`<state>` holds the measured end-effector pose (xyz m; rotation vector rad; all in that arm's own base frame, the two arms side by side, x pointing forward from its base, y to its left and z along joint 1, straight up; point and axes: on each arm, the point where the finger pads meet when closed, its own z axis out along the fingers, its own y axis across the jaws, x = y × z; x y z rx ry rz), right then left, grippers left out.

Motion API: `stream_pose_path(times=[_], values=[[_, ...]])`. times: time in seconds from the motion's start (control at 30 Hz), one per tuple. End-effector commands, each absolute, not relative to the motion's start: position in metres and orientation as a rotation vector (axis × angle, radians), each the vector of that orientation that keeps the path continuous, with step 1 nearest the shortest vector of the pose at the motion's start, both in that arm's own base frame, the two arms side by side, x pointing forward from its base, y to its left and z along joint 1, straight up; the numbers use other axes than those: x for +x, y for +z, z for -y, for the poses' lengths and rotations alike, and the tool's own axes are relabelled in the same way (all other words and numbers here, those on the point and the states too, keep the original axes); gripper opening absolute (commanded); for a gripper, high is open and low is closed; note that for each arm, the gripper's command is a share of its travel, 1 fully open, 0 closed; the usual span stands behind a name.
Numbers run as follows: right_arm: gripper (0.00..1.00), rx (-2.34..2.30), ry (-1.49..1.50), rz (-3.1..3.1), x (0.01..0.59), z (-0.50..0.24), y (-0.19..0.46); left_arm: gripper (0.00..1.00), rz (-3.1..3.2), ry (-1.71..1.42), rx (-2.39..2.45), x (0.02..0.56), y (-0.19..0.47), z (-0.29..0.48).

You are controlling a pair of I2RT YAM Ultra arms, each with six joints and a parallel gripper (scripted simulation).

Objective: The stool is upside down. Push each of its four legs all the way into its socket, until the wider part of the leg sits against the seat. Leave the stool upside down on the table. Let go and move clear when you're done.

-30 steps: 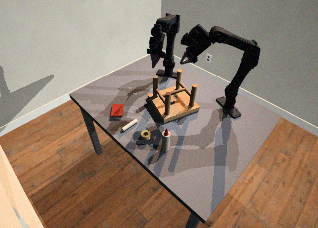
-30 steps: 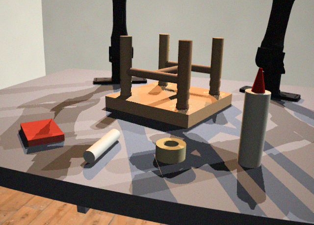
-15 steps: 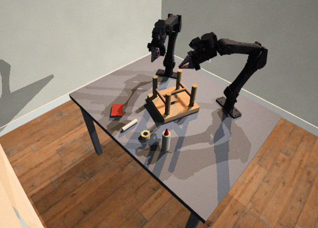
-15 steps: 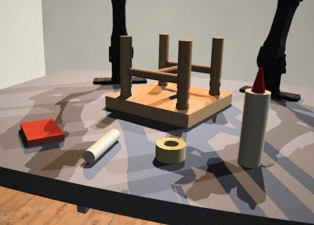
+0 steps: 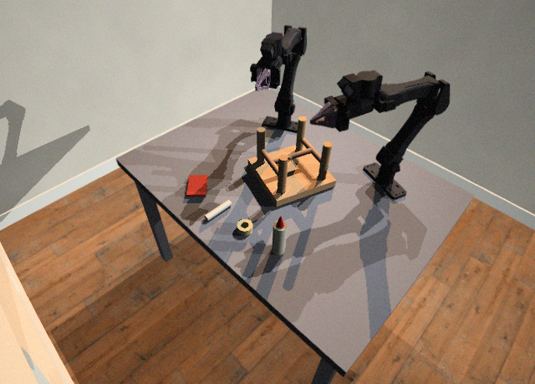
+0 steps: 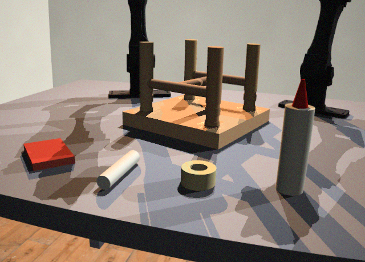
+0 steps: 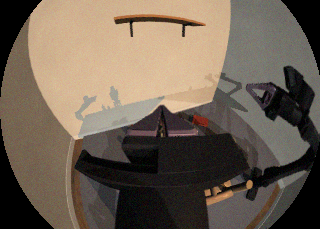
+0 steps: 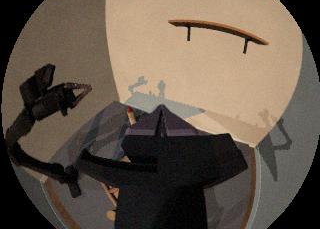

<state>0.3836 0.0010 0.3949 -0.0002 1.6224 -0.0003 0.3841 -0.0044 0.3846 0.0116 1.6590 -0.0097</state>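
Note:
The stool lies upside down, its seat (image 5: pixel 263 196) (image 6: pixel 170 131) flat on the table. Its left leg (image 5: pixel 260 144) (image 6: pixel 146 67), near leg (image 5: pixel 282 174) (image 6: pixel 214 76), right leg (image 5: pixel 325 161) (image 6: pixel 252 64) and back leg (image 5: pixel 301 131) (image 6: pixel 190 55) stand upright, joined by rungs. Their tops look roughly level. Narrow bands show at some leg bases; I cannot tell whether every wider part touches the seat. My left gripper (image 5: pixel 311 122) (image 7: pixel 161 108) (image 8: pixel 91 87) is shut and empty, raised clear of the legs. My right gripper (image 5: pixel 261 89) (image 8: pixel 161 108) (image 7: pixel 246 86) is shut and empty, high behind the stool.
A red block (image 5: pixel 197 185) (image 6: pixel 48 151), a white cylinder (image 5: pixel 217 210) (image 6: pixel 117 170), a tape roll (image 5: pixel 244 232) (image 6: pixel 198 181) and an upright red-tipped bottle (image 5: pixel 278 240) (image 6: pixel 295 150) stand or lie between the stool and the table's front edge.

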Motion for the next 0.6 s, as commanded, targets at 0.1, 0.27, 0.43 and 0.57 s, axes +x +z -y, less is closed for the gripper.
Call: stream_pose_path(times=[0.1, 0.27, 0.43, 0.57], values=[[0.0, 0.002, 0.005, -1.539, 0.38, -0.001, 0.417, 0.0, -1.492, -0.012, 0.008, 0.378, 0.433, 0.001], [0.0, 0.004, 0.009, -1.545, 0.373, -0.002, 0.423, 0.0, -1.501, 0.005, -0.013, 0.376, 0.435, -0.005], [0.0, 0.005, 0.008, -1.553, 0.374, -0.001, 0.418, 0.0, -1.491, 0.009, -0.016, 0.374, 0.438, -0.006], [0.0, 0.005, 0.008, -1.553, 0.374, -0.001, 0.418, 0.0, -1.486, 0.009, -0.016, 0.373, 0.44, -0.006]])
